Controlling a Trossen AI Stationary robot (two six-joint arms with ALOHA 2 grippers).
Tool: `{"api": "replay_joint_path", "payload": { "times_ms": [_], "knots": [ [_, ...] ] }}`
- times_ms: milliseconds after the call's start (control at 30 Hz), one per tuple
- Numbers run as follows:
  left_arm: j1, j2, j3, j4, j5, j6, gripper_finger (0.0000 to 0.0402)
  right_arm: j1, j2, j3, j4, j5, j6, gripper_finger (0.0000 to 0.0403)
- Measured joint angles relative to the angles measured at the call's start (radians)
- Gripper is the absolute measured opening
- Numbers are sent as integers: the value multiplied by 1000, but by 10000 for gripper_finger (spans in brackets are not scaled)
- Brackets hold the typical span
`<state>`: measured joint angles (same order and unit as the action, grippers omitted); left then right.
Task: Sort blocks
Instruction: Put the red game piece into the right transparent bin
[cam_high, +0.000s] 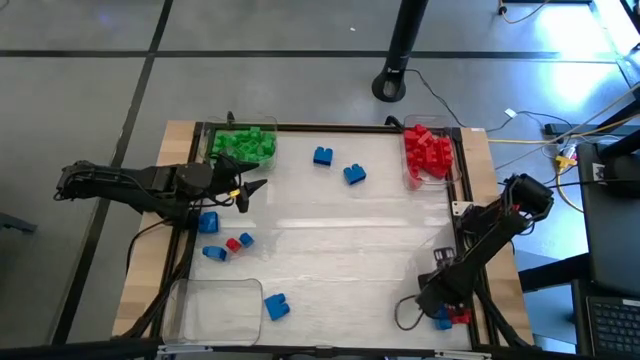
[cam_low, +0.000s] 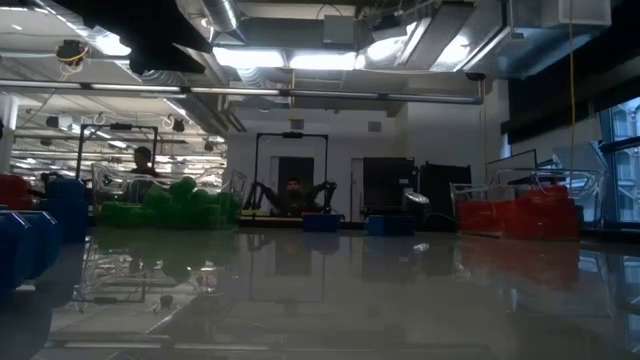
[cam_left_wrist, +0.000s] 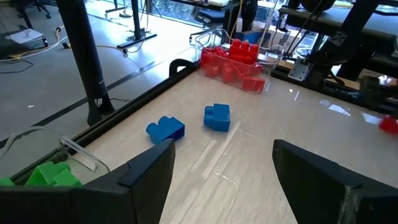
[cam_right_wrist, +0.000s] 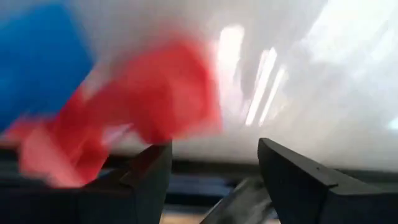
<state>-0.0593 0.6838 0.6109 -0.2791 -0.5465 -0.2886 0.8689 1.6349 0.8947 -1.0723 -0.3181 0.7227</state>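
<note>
- High view: left arm reached in from the table's (cam_high: 330, 235) left edge, lying nearly flat. The left gripper (cam_high: 252, 192) sat just in front of the green blocks (cam_high: 245, 143) piled in the far-left tray (cam_high: 212, 150). Fingers apart, holding nothing.
- Same view: right arm folded down at the table's near-right corner. The right gripper (cam_high: 440, 306) was low over a red block (cam_high: 460, 316) and a blue block (cam_high: 442, 322) by the edge. Contact could not be told.
- Red blocks (cam_high: 428, 152) filled the far-right tray (cam_high: 458, 160). Two loose blue blocks (cam_high: 337, 165) lay mid-table, between the two far trays. More blue pieces and one red lay near the left edge, beside the empty clear tray (cam_high: 215, 305).
- Low view: green pile (cam_low: 170, 207) left, red pile (cam_low: 525, 215) right, blue blocks (cam_low: 355, 223) between them on the table. Left gripper seen dark at the upper left.
- Left wrist view: fingers (cam_left_wrist: 146, 171) stood wide apart over bare table, nothing between them. Two blue blocks (cam_left_wrist: 193, 123) lay ahead, the red pile (cam_left_wrist: 233, 62) beyond.
- Right wrist view: fingers (cam_right_wrist: 146, 171) apart, nothing between them. A blurred red block (cam_right_wrist: 149, 99) and a blue one (cam_right_wrist: 37, 56) lay close ahead.
</note>
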Motion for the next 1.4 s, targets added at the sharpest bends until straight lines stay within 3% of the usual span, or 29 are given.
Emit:
{"api": "replay_joint_path", "payload": {
  "times_ms": [367, 567, 667, 833, 967, 1133, 1400],
  "knots": [
    [0, 0, 0, 3, 0, 0, 261, -140, 1, 1, 70, 160, -122, 236],
    [0, 0, 0, 2, 0, 0, 261, -213, 0, 32, 77, 95, -182, 236],
    [0, 0, 0, 1, 0, 0, 261, -205, -4, 86, 64, 42, -172, 236],
    [0, 0, 0, -2, 0, 0, 261, -145, -1, 183, 64, 47, -105, 236],
    [0, 0, 0, -2, 0, -1, 261, -88, 3, 189, 58, 31, -11, 236],
    [0, 0, 0, -2, 0, -5, 261, -35, 3, 189, 69, 85, 59, 236],
    [0, 0, 0, -2, 0, -6, 261, -31, 28, 189, 76, 117, 81, 236]
  ]
}}
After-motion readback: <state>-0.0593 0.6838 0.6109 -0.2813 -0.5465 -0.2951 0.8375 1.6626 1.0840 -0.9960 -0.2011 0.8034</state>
